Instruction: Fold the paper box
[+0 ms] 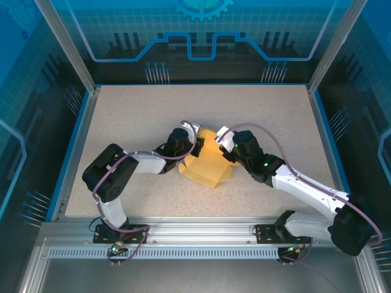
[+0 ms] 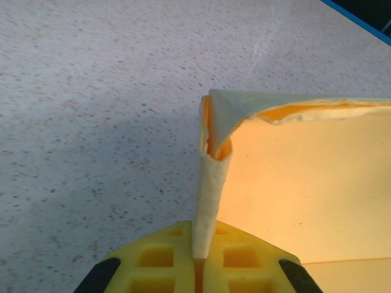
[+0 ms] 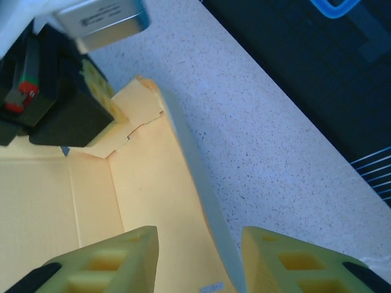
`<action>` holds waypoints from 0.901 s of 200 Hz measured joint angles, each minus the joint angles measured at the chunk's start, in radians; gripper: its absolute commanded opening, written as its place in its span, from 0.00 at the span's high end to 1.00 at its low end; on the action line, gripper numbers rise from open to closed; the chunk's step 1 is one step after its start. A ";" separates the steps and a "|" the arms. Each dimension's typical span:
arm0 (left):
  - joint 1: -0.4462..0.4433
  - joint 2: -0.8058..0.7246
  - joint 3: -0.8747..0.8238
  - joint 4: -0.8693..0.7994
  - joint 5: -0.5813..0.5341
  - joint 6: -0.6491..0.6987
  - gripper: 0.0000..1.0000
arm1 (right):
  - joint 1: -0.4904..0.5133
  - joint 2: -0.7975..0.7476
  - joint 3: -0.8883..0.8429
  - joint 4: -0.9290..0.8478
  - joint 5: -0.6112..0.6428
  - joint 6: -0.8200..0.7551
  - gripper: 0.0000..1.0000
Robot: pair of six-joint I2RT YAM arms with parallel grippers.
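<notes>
Sits about mid-table: the paper box point(image 1: 208, 162), pale yellow thin card, with bare speckled table point(image 1: 134, 116) on every side of it. Looks partly formed rather than flat. Shows, from the right wrist, a floor panel lying down, one long wall stood up along the box's right side point(image 3: 140, 183) and a jagged tabbed end piece raised at its far corner. From the left wrist, shows another wall upright point(image 2: 293, 195), its top edge curling over and its corner rolled into a narrow fold. Judged roughly halfway: walls up on at least two sides, creases started. Left to do, most likely: squaring the corners, tucking the tabs, bringing the rest of the card over into a shut shape. Cannot tell from here how the near side stands.

At the box's left edge, find the left gripper point(image 1: 194, 148), clamped tight on that rolled corner fold, with card pinched flat between the yellow pads point(image 2: 200, 256). At the box's right edge, find the right gripper point(image 1: 225, 144), fingers parted and straddling the long wall point(image 3: 198, 244), with a gap visible on the inner side and nothing squeezed.

As for writing: a small grey plate point(image 3: 101, 17) above the box carries dark print, too blurred to read. Likewise a tiny bluish mark at the wall's near end. No brand legible anywhere.
</notes>
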 measured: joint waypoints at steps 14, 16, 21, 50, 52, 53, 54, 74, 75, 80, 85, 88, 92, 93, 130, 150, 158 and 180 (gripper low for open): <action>0.000 -0.020 -0.002 -0.014 -0.029 -0.008 1.00 | -0.022 -0.005 0.047 -0.058 -0.021 0.059 0.57; 0.000 -0.022 -0.002 -0.016 -0.031 -0.010 1.00 | -0.024 -0.005 0.052 -0.065 -0.023 0.066 0.57; 0.000 -0.028 -0.003 -0.024 -0.041 -0.016 1.00 | -0.032 -0.005 0.070 -0.085 -0.028 0.085 0.56; -0.004 -0.059 -0.005 -0.069 -0.088 -0.037 1.00 | -0.062 -0.005 0.146 -0.185 -0.051 0.201 0.45; -0.005 -0.061 -0.005 -0.071 -0.091 -0.039 1.00 | -0.063 -0.004 0.150 -0.190 -0.053 0.203 0.44; -0.005 -0.062 -0.005 -0.073 -0.092 -0.041 1.00 | -0.064 -0.004 0.152 -0.193 -0.054 0.209 0.44; -0.005 -0.062 -0.005 -0.074 -0.094 -0.042 1.00 | -0.065 -0.004 0.153 -0.196 -0.055 0.213 0.44; -0.009 -0.077 -0.006 -0.095 -0.114 -0.052 1.00 | -0.084 0.022 0.197 -0.260 -0.074 0.275 0.43; -0.009 -0.077 -0.006 -0.095 -0.116 -0.053 1.00 | -0.085 0.024 0.199 -0.262 -0.075 0.278 0.43; -0.010 -0.080 -0.006 -0.098 -0.117 -0.053 1.00 | -0.087 0.035 0.210 -0.277 -0.075 0.290 0.43; -0.011 -0.082 -0.006 -0.103 -0.122 -0.053 1.00 | -0.090 0.049 0.220 -0.291 -0.076 0.302 0.43; -0.011 -0.084 -0.006 -0.107 -0.124 -0.053 1.00 | -0.090 0.058 0.226 -0.297 -0.076 0.309 0.43; -0.011 -0.084 -0.006 -0.110 -0.126 -0.053 1.00 | -0.090 0.068 0.232 -0.307 -0.076 0.317 0.43; -0.011 -0.085 -0.006 -0.111 -0.127 -0.053 1.00 | -0.090 0.069 0.233 -0.310 -0.076 0.318 0.43; -0.012 -0.087 -0.006 -0.140 -0.143 -0.053 1.00 | -0.090 0.166 0.278 -0.391 -0.084 0.378 0.44; -0.013 -0.088 -0.006 -0.146 -0.151 -0.053 1.00 | -0.090 0.190 0.289 -0.417 -0.084 0.400 0.45; -0.013 -0.088 -0.006 -0.146 -0.154 -0.053 1.00 | -0.090 0.196 0.292 -0.423 -0.084 0.409 0.46; -0.013 -0.089 -0.005 -0.147 -0.158 -0.054 1.00 | -0.090 0.216 0.296 -0.430 -0.097 0.430 0.46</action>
